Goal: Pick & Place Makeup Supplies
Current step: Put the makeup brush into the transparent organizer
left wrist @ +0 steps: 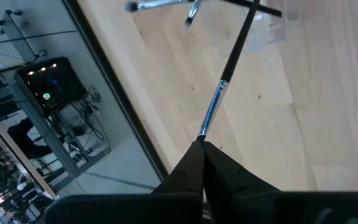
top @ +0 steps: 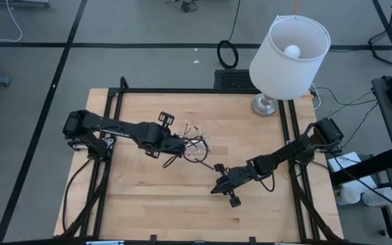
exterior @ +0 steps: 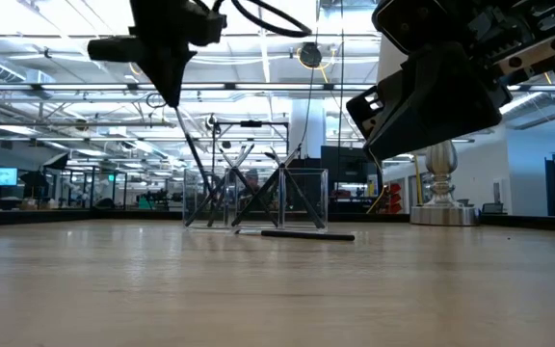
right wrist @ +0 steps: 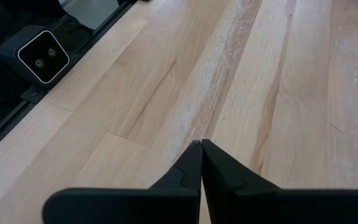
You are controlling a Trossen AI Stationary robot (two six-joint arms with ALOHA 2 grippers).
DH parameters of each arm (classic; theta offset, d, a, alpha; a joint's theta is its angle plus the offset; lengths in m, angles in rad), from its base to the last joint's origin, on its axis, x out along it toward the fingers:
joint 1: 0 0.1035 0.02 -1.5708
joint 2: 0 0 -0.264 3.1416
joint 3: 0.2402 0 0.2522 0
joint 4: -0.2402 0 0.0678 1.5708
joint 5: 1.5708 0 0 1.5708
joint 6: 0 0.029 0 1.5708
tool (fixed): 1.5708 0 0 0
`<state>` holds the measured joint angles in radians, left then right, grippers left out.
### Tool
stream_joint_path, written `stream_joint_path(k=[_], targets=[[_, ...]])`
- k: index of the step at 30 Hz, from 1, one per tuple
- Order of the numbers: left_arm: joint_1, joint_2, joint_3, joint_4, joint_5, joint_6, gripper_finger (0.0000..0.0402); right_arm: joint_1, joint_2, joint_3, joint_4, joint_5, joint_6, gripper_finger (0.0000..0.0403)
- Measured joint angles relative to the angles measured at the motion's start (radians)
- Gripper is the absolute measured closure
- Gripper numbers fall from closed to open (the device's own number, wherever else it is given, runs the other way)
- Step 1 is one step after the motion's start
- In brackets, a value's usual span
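Note:
A small clear tray (exterior: 302, 198) stands mid-table, with several thin dark sticks leaning crosswise in it (top: 197, 141). Just left of the tray, above the wood, my left gripper (left wrist: 202, 144) is shut on one more stick (left wrist: 229, 68), dark with a silvery section. That stick slants down from the gripper (exterior: 169, 82) toward the tray. Another dark stick (exterior: 306, 234) lies flat on the table in front of the tray (top: 218, 167). My right gripper (right wrist: 201, 144) is shut and holds nothing; it hovers over bare wood to the near right of the tray (top: 218, 188). My left gripper pinches the stick's silvery end (left wrist: 206, 127) between its two fingertips. The fingers slant down from the table's left, and the stick runs on along their line. The stick hangs tilted below the gripper, its dark lower end (exterior: 200, 183) reaching in among the tray's sticks.
A white-shaded lamp (top: 288, 51) stands at the table's far right, its base (exterior: 441, 207) behind the tray's right side. Black frame rails (top: 114, 122) run along the table's edges. A small camera box (right wrist: 42, 56) sits at the near edge. Bare wood lies near and left of the tray.

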<state>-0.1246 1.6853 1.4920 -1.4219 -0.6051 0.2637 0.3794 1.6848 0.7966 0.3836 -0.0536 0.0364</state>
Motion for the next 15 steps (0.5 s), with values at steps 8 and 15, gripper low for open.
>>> stream_joint_path(k=[8,15], targets=[[-0.002,0.0,-0.079,0.12,0.003,0.041,0.0401,0.0,0.0,0.0,0.0,0.0,-0.008,0.0403],[-0.002,-0.001,-0.113,0.181,0.028,0.053,0.0395,0.0,0.0,0.0,0.0,0.0,-0.019,0.0403]])
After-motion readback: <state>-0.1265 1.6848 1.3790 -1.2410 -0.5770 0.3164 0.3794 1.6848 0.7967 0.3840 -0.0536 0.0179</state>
